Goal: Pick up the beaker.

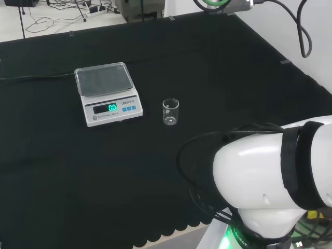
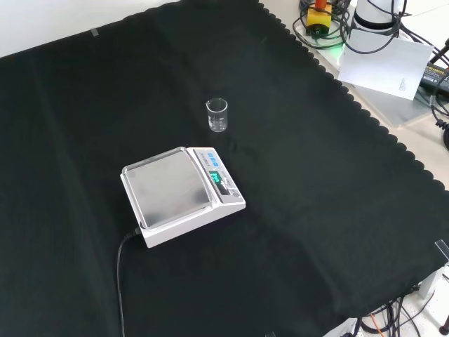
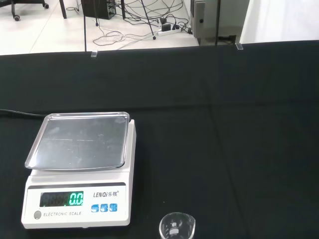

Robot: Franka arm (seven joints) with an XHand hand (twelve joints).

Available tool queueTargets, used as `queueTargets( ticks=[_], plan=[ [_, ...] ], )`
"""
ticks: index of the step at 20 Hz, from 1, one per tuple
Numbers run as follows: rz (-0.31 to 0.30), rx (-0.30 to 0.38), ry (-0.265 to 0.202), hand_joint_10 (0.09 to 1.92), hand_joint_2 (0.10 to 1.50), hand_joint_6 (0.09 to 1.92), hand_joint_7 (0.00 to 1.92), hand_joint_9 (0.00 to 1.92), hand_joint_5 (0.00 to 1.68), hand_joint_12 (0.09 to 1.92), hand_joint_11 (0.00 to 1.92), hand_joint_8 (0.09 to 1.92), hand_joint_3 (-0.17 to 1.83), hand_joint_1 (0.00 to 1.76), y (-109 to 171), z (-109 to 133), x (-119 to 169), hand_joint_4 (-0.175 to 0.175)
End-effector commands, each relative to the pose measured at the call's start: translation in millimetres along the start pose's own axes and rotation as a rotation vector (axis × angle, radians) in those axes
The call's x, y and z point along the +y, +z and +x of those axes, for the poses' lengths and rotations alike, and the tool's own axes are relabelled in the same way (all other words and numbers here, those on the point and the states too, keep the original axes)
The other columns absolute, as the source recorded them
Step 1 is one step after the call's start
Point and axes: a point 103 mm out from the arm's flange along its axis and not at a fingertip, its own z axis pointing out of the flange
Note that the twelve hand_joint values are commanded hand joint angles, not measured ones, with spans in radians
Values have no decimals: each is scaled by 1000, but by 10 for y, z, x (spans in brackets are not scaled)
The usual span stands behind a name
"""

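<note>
From where I stand, looking over the arm, the scale sits on the left of the desk, its steel pan bare and its display lit. Just to its right stands the beaker, small, clear, upright, apparently empty, alone on the black cloth and apart from the scale. Farther right is the arm's big white link. I can't tell how the hand is set, open or curled.

The risk, I'd say, is the beaker itself: light, smooth glass, hard to make out against the cloth. A finger arriving off-centre could tip it or send it skidding into the scale. Closing unevenly might squirt it out sideways.
</note>
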Motion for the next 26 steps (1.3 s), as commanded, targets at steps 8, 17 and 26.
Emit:
queueTargets(
  ticks=[8, 17, 26],
  plan=[
    [16, 6, -33, 779, 776, 232, 252, 406, 310, 1510, 0, 675, 411, 522, 150, 38, 218, -12],
    [97, 54, -49, 779, 780, 221, 253, 407, 317, 1512, 0, 675, 403, 523, 552, -14, 457, -13],
    [152, 96, -63, 779, 784, 212, 252, 406, 322, 1510, 0, 675, 397, 523, 965, -71, 542, -13]
  ],
)
